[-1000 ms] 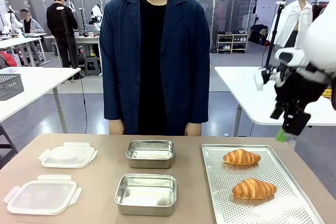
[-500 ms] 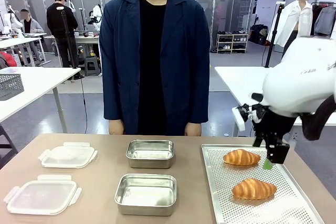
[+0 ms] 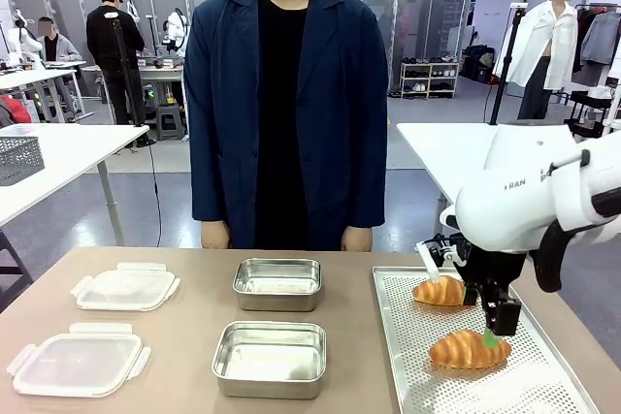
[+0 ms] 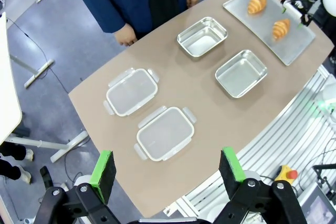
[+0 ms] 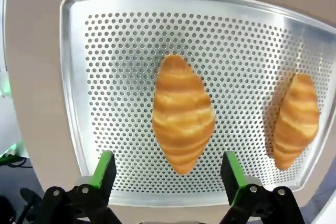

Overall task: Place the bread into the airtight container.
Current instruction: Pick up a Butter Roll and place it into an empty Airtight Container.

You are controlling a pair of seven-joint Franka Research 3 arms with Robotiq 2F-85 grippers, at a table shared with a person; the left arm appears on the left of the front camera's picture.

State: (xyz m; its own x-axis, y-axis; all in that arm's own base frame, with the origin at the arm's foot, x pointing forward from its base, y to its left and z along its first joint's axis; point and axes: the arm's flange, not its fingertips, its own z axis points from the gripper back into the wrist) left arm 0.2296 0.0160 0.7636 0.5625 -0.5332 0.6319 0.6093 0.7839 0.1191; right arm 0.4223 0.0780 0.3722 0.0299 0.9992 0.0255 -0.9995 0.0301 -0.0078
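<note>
Two golden croissants lie on a perforated metal tray (image 3: pixel 543 375). Just above the near croissant (image 3: pixel 464 349) hangs my right gripper (image 3: pixel 490 334), open and pointing down. In the right wrist view that croissant (image 5: pixel 183 114) lies ahead between the green fingertips (image 5: pixel 105 169), untouched, and the far croissant (image 5: pixel 296 119) lies to its right. Two lidless steel containers sit mid-table, one near (image 3: pixel 270 359) and one far (image 3: pixel 277 283). High over the table, my left gripper (image 4: pixel 168 167) is open and holds nothing.
Two clear plastic lids (image 3: pixel 78 364) (image 3: pixel 126 288) lie at the table's left. A person in a dark blue jacket (image 3: pixel 286 104) stands at the far edge, hands down by the table rim. The tray reaches the right front edge.
My right arm has swung down and to the left, from high beyond the tray's right side to just over the near croissant. Nothing on the table has moved.
</note>
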